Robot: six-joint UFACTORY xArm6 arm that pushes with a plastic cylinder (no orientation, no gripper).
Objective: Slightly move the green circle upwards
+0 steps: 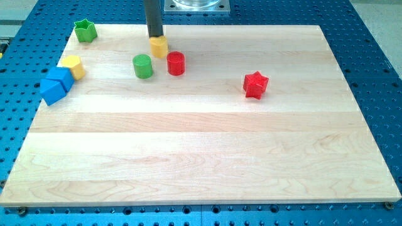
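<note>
Dark and straight, my rod ends in my tip, a bare point with no claw to spread or close, down behind a yellow block near the view's top edge. Just below and left of it stands the green circle, with a red cylinder beside it on the right. Farther left sit a yellow hexagon block, two blue blocks and a green star. A red star lies well apart on the wooden worktop.
</note>
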